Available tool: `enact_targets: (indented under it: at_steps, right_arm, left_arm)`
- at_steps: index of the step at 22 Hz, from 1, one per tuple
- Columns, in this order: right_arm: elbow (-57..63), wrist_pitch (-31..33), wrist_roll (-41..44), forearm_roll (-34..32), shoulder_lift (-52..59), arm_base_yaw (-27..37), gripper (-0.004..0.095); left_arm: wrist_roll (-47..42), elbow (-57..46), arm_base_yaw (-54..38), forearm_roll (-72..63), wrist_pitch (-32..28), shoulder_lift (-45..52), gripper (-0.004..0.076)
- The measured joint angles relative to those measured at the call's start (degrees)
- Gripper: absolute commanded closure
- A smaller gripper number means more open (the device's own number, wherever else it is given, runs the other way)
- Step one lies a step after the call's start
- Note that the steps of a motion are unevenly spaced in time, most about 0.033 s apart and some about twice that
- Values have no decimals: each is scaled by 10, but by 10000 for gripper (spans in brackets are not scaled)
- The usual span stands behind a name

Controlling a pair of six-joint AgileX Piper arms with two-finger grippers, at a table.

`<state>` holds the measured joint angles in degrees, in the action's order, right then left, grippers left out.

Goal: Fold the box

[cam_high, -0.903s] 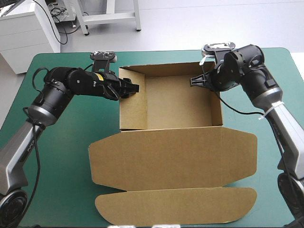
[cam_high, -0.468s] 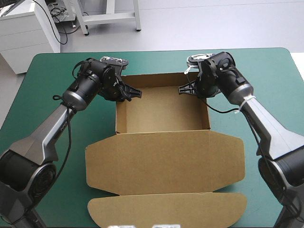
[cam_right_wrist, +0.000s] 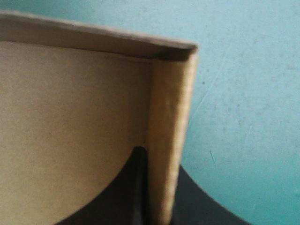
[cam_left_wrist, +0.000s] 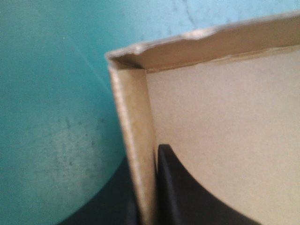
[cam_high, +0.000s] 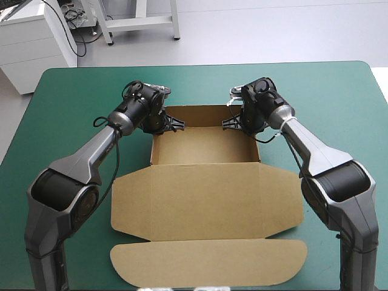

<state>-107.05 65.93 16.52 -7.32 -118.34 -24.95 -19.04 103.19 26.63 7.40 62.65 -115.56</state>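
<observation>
At upper centre, the left pincer clamps the box by its left wall, the right pincer by its right wall; lid flat below.

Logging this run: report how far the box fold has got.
Done: the box stands as an open tray, walls raised. In hand: left gripper and right gripper each pinch a side wall near the far corners. Remaining: the lid lies flat.

At table centre, the box.
</observation>
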Motion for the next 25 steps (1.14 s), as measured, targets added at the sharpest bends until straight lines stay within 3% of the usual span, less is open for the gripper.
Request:
enact_targets:
  at_steps: [7, 8, 11, 12, 14, 16, 21, 25]
  right_arm:
    - [-45, 36, -18, 29, -31, 22, 922]
    - [-47, 37, -19, 32, -32, 22, 890]
    - [-56, 48, -46, 46, -36, 30, 707]
    - [-61, 53, -61, 50, -38, 33, 555]
    - [-75, 55, -88, 60, -50, 40, 349]
    - [-91, 51, -100, 73, -55, 44, 313]
    - [-123, 52, -103, 66, -46, 53, 313]
    - [-126, 52, -105, 62, -12, 55, 313]
  left_arm:
    - [2, 11, -1, 7, 4, -24, 726]
    - [2, 11, -1, 7, 4, -25, 688]
    - [22, 13, -1, 7, 6, -25, 542]
    - [31, 15, -1, 7, 8, -25, 419]
    - [56, 25, -1, 1, 10, -37, 278]
    - [67, 44, 0, -10, 10, -43, 229]
    - [67, 113, 9, -27, 86, -61, 229]
    - [66, 162, 11, -36, 83, -59, 229]
